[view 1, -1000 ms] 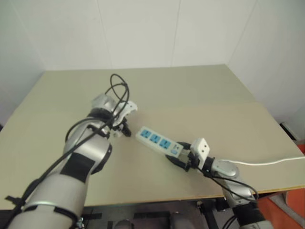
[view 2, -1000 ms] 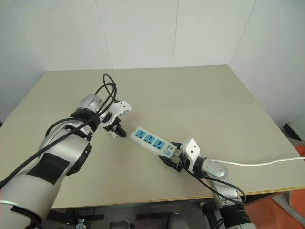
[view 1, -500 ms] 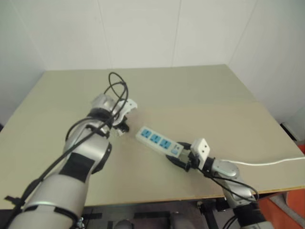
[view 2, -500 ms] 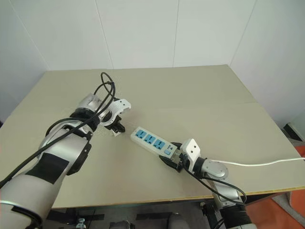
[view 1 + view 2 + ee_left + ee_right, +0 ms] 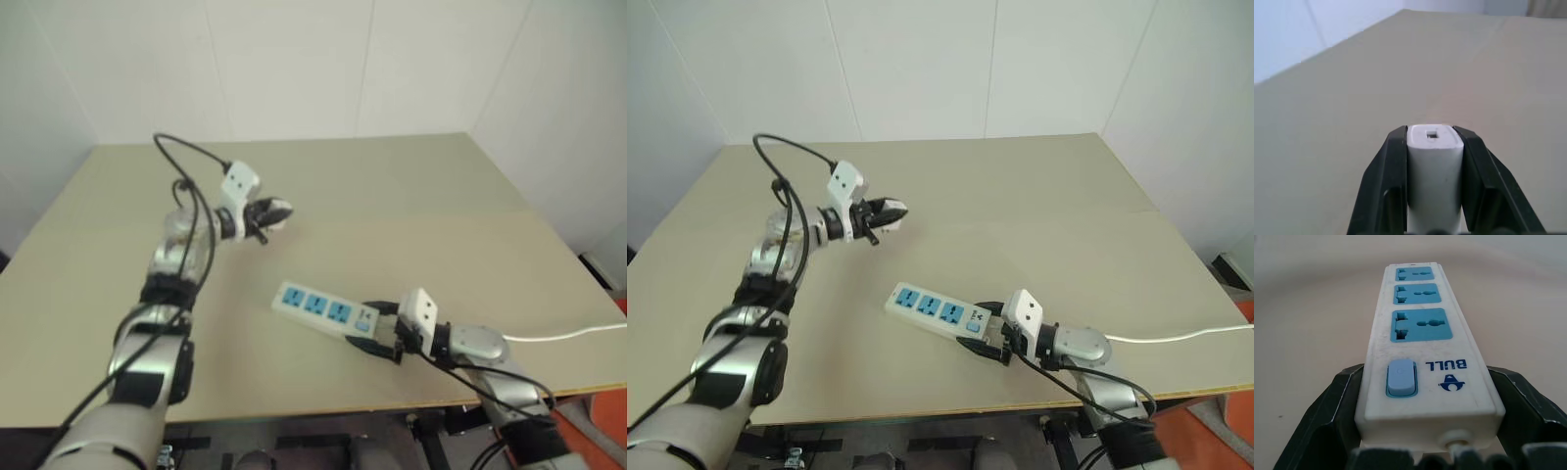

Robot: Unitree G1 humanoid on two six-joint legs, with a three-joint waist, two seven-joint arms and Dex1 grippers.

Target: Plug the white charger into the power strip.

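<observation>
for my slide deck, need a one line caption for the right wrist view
Right tool grips the switch end of the power strip, three blue sockets empty.

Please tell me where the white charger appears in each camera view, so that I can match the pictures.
Left eye view: the white charger sits upper left of centre, clamped in the left gripper above the table.
Right eye view: same, upper left.
Left wrist view: bottom centre, between the black fingers.
Right wrist view: not in it.
Shared landmark: the power strip, held by the right gripper.
</observation>
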